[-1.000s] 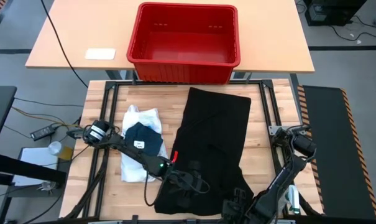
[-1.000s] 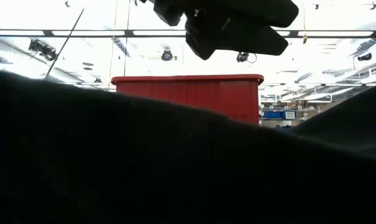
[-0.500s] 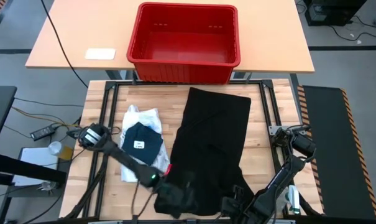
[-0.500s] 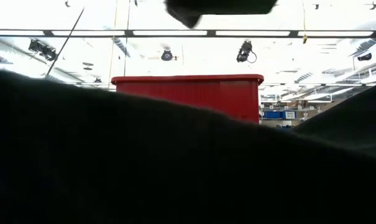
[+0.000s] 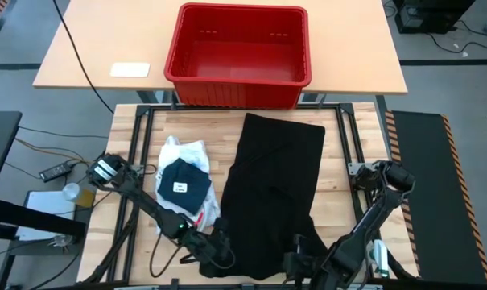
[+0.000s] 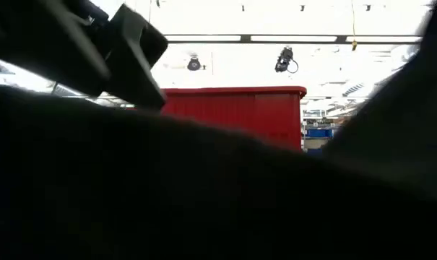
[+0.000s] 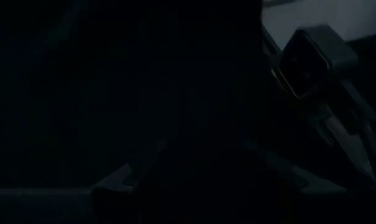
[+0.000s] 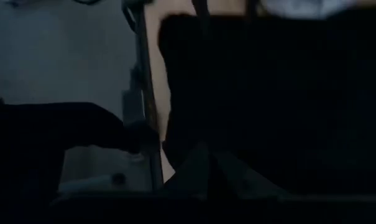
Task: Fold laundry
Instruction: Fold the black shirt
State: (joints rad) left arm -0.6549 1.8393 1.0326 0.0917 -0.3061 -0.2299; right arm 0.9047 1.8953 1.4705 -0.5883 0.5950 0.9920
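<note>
A: Where is the laundry lying?

B: The big black garment [image 5: 274, 189] is spread lengthwise down the wooden table [image 5: 130, 137]. Left of it a white shirt [image 5: 181, 153] lies with a dark folded piece [image 5: 184, 182] on top.

A: Any writing?

B: That dark piece carries a small white label [image 5: 179, 187], too small to read.

A: And the pincers?

B: The left gripper [image 5: 215, 256] sits at the black garment's near left corner; it stands about half open. The right gripper [image 5: 298, 264] is at the near right corner, closed tight, seemingly on the black cloth. The red crate [image 5: 241, 52] stands on the far table
</note>
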